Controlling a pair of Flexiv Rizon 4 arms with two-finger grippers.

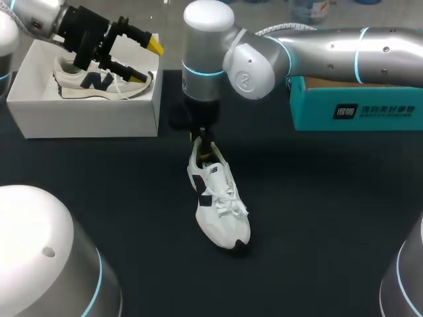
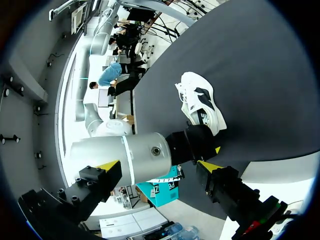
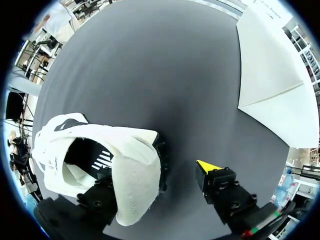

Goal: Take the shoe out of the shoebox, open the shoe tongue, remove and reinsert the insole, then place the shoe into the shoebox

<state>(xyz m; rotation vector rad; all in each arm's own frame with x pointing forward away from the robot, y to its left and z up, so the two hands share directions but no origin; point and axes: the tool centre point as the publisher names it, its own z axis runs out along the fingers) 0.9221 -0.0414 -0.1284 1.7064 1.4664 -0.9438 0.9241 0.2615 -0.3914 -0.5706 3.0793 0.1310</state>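
Observation:
A white shoe point(image 1: 221, 205) with dark accents lies on the black table, toe toward the front edge. My right gripper point(image 1: 201, 146) is at its heel, coming down from above. In the right wrist view one finger is hidden inside the shoe point(image 3: 125, 150) behind the heel, while the other fingertip point(image 3: 206, 167) stands outside, a gap away, so the gripper point(image 3: 157, 172) is open. The white shoebox point(image 1: 86, 122) stands at the back left and holds a second shoe point(image 1: 99, 82) with a navy mark. My left gripper point(image 1: 147, 61) hovers open over the box, holding nothing.
A teal open box stands at the back right, under my right arm. The left wrist view looks past its own gripper point(image 2: 160, 165) across my right arm to the shoe point(image 2: 200, 102) on the table. The white box point(image 3: 275, 85) lies beyond the right gripper.

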